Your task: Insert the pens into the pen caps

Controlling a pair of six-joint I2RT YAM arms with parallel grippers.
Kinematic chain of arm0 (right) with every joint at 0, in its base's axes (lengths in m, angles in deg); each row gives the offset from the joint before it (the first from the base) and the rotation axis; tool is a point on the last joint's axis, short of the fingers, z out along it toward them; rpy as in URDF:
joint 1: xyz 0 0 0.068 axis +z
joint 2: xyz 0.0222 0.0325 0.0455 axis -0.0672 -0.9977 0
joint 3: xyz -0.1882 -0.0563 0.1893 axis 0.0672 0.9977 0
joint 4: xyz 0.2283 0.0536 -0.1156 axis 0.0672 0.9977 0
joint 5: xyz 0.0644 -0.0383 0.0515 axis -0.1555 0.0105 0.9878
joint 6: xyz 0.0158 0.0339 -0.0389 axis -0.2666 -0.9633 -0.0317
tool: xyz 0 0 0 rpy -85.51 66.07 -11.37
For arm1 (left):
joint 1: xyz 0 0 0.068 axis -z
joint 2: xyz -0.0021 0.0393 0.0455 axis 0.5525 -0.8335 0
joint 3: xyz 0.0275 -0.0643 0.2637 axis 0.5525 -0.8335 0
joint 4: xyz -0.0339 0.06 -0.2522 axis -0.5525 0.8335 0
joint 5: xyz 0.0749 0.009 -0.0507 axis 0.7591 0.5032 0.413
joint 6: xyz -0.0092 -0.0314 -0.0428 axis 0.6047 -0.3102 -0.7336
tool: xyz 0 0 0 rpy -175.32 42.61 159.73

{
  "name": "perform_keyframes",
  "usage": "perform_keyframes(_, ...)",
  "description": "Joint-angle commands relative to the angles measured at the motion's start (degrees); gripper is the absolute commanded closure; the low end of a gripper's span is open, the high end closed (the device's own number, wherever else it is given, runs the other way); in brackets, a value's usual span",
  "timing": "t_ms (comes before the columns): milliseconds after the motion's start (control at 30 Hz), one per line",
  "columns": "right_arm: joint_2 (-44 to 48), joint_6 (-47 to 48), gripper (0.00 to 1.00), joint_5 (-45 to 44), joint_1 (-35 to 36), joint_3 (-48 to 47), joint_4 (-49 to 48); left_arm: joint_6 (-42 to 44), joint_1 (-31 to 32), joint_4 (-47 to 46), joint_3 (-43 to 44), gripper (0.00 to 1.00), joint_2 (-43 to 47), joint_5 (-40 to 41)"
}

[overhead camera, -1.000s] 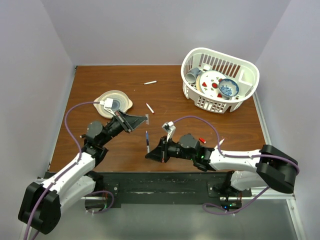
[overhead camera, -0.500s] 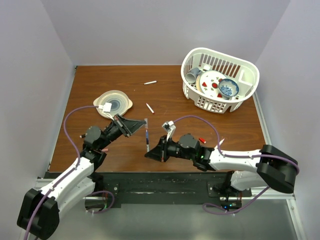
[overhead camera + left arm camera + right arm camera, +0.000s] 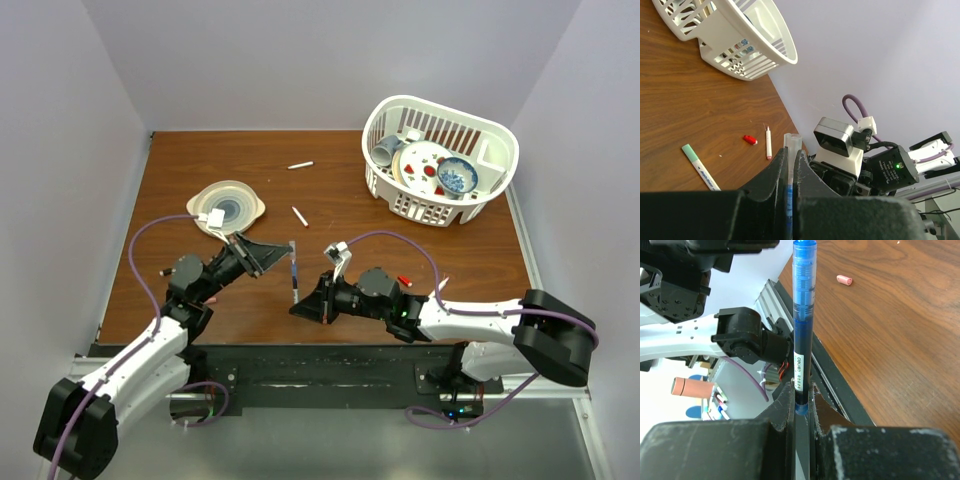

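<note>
My right gripper (image 3: 299,306) (image 3: 801,390) is shut on the lower end of a dark blue pen (image 3: 295,282) (image 3: 803,315), which points away from it. My left gripper (image 3: 283,250) (image 3: 790,154) is shut on a clear-grey pen cap (image 3: 291,246) (image 3: 792,142), its open end sticking out past the fingertips. The cap sits just beyond the pen's far end; I cannot tell whether they touch. Two white pens (image 3: 300,165) (image 3: 300,216) lie further back. A red cap (image 3: 405,281) (image 3: 750,140) lies beside a white pen (image 3: 768,142), and a green-capped pen (image 3: 700,165) lies nearer.
A white basket (image 3: 495,150) (image 3: 747,37) with dishes stands at the back right. A beige plate (image 3: 250,195) lies at the left, behind my left arm. A pink cap (image 3: 844,279) lies on the wood near the front edge.
My left gripper has carried the cap a little nearer and down, closer to the pen's far end. The right arm and its pen have not moved.
</note>
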Motion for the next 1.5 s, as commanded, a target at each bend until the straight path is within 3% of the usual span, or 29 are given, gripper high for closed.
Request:
perform_keyframes(0,0.74,0.63,1.0,-2.79,0.28,-2.91,-1.98,1.04,0.38,-2.6,-1.82,1.0,1.37,0.05)
perform_keyframes(733,3.64,6.96,1.0,-6.93,0.19,-10.29,7.78,0.07,0.91,-5.07,-6.04,1.0,5.33,-4.43)
perform_keyframes(767,3.9,8.01,1.0,-6.4,0.19,-10.29,8.04,-0.02,0.91,-4.98,-5.87,0.86,5.5,-4.52)
perform_keyframes(867,4.87,9.16,1.0,-5.35,0.28,-10.2,8.57,-0.02,0.91,-2.97,-4.64,0.59,7.08,-3.74)
perform_keyframes(967,5.75,9.16,1.0,-5.17,0.19,-9.59,8.57,1.29,0.91,0.63,-2.36,0.45,8.49,-2.94)
perform_keyframes(1267,6.89,8.81,1.0,-3.59,0.19,-8.27,8.75,7.36,0.91,8.81,5.9,0.23,7.36,-2.76)
perform_keyframes(1467,6.98,8.9,1.0,-3.24,0.28,-8.71,9.1,10.17,0.91,10.57,11.35,0.17,3.14,-4.26)
